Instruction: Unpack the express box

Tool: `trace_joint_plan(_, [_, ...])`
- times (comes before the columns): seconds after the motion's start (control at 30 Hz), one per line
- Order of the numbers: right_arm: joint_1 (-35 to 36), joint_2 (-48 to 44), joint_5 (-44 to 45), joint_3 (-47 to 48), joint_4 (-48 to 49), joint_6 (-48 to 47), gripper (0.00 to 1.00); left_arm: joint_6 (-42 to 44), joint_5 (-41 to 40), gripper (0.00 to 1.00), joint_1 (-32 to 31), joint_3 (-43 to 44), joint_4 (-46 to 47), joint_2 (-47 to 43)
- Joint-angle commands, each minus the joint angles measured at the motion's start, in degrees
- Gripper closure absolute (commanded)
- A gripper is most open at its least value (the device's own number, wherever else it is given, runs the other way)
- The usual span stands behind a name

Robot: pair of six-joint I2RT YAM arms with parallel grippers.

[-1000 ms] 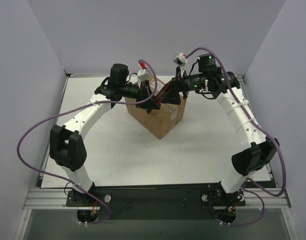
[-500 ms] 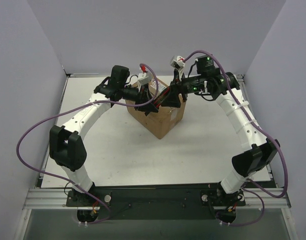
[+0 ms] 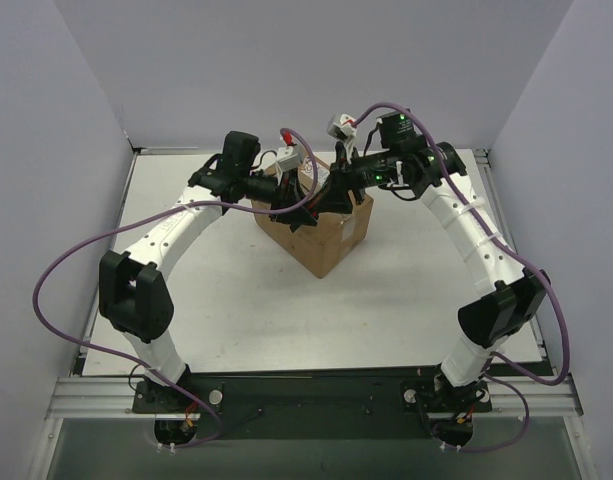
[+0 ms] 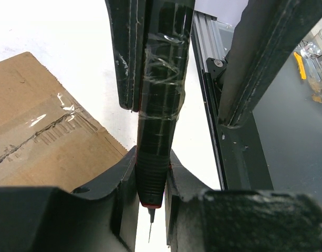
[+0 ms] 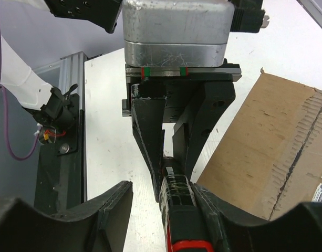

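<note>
While the left gripper clamps a black taped tool, we see the right gripper parted around its other end, over the express box on the far tabletop.

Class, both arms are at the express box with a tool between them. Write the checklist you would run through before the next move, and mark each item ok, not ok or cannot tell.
1. Left gripper clamps the black tool: ok.
2. Right gripper is shut on the tool: not ok. A gap shows between one finger and the tool.
3. Express box sits flat on the table: ok.
4. Clear tape on the box seam is cut through: cannot tell.
5. Box flaps are open: cannot tell. The grippers hide the top in the overhead view.
</note>
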Motion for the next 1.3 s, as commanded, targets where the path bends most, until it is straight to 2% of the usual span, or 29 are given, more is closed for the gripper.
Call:
trace_joint_plan(0.0, [1.07,-0.81,-2.36,0.59,0.56,-1.88,0.55,0.45,1.21,1.00,-0.08,2.56,1.09,-0.29])
trace_joint_plan(0.2, [1.16,-0.90,-2.45,-0.12,0.21,-2.06,0.71,0.18,1.39,1.00,-0.08,3.09,1.26,-0.03])
trace_joint_plan(0.23, [1.33,-0.82,-2.19,-0.12,0.12,-1.80,0.81,0.09,1.39,1.00,-0.16,3.18,1.26,0.06])
trace_joint_plan(0.33, [1.34,-0.55,-2.27,0.14,-0.05,-1.35,1.00,0.09,0.69,1.00,-0.16,3.18,1.26,0.06])
trace_joint_plan(0.4, [1.16,-1.07,0.95,0.49,0.03,-0.48,1.00,-0.78,-4.74,0.99,-0.25,2.83,1.87,-0.38])
trace_joint_plan(0.43, [0.90,-1.25,3.94,0.76,0.47,0.74,1.00,-1.39,-8.24,0.90,-0.25,2.65,3.10,-0.64])
trace_joint_plan(0.47, [0.46,-1.60,8.58,0.93,1.25,3.10,1.00,-1.57,-11.32,0.78,-0.16,2.65,3.28,-1.25])
trace_joint_plan(0.5, [-0.07,-2.74,17.50,0.76,2.31,8.09,1.00,-1.23,-17.44,0.62,0.01,2.65,3.02,-1.69])
trace_joint_plan(0.57, [-3.65,-3.88,21.01,0.58,4.07,10.41,1.00,-1.40,-23.28,0.53,0.45,2.22,3.63,-3.62])
trace_joint_plan(0.6, [-4.98,-4.85,23.02,0.23,4.51,11.55,1.00,-1.84,-31.31,0.46,0.71,1.86,4.59,-4.33])
trace_joint_plan(0.67, [-7.87,-5.65,26.36,-0.29,6.97,15.42,1.00,-3.06,-39.17,0.40,1.06,0.20,8.81,-6.17])
trace_joint_plan(0.7, [-8.59,-6.61,28.12,-1.43,7.76,15.95,1.00,-3.33,-48.35,0.36,1.24,-0.24,11.87,-6.44])
trace_joint_plan(0.73, [-9.21,-7.22,29.97,-2.22,10.38,15.79,1.00,-3.77,-54.01,0.25,1.33,-0.51,13.03,-6.27])
trace_joint_plan(0.77, [-9.65,-7.49,30.77,-2.75,11.36,15.52,1.00,-4.99,-57.29,0.19,1.68,-0.08,13.82,-5.66])
trace_joint_plan(0.8, [-10.35,-7.58,32.17,-2.76,11.81,15.52,1.00,-5.35,-58.80,0.18,2.29,1.06,13.92,-4.78])
trace_joint_plan(0.87, [-10.88,-7.67,34.64,-2.58,13.03,16.22,1.00,-8.76,-58.30,0.17,5.27,5.18,12.96,-1.10])
trace_joint_plan(0.97, [-12.02,-7.06,35.16,-1.62,13.39,17.54,1.00,-15.34,-53.12,0.17,9.41,9.66,11.46,3.83])
trace_joint_plan(1.1, [-12.11,-7.32,37.71,-1.96,13.56,16.22,1.00,-20.82,-45.74,0.13,12.40,10.65,13.56,7.52])
trace_joint_plan(1.27, [-12.82,-7.93,41.67,-2.49,13.48,19.82,1.00,-23.54,-27.93,0.13,13.28,8.72,17.16,10.60])
